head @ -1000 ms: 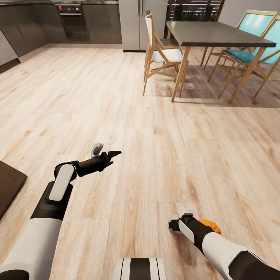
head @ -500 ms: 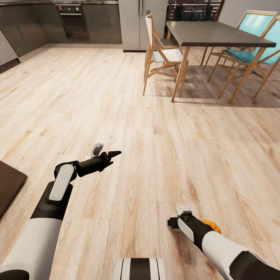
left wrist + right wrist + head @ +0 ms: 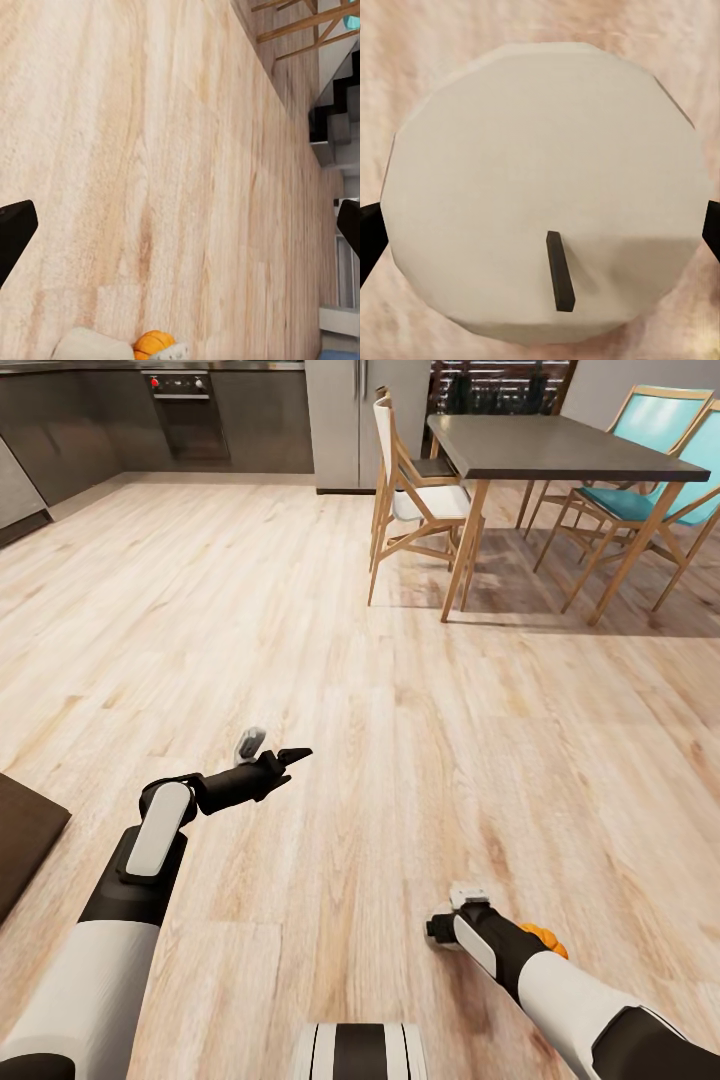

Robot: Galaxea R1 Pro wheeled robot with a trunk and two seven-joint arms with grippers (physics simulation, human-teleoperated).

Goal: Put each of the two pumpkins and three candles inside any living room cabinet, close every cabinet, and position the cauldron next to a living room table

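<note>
I'm looking across a bare wood floor (image 3: 330, 660) toward a dining table (image 3: 560, 445) and chairs (image 3: 415, 500), well apart from both arms. My right gripper (image 3: 540, 225) is straddling a pale candle (image 3: 544, 187), its fingers at either edge, low over the floor; whether they grip it, I cannot tell. An orange pumpkin (image 3: 545, 937) is peeking from behind that wrist. My left gripper (image 3: 272, 752) is hovering spread wide, holding nothing.

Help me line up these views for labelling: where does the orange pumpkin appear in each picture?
Head view: the pumpkin peeks out from behind the right forearm, low on the right side.
Left wrist view: the pumpkin is partly cut off by the picture's edge, against the floor.
Right wrist view: a candle sits close to the camera.
Shared landmark: the pale wood floor.
</note>
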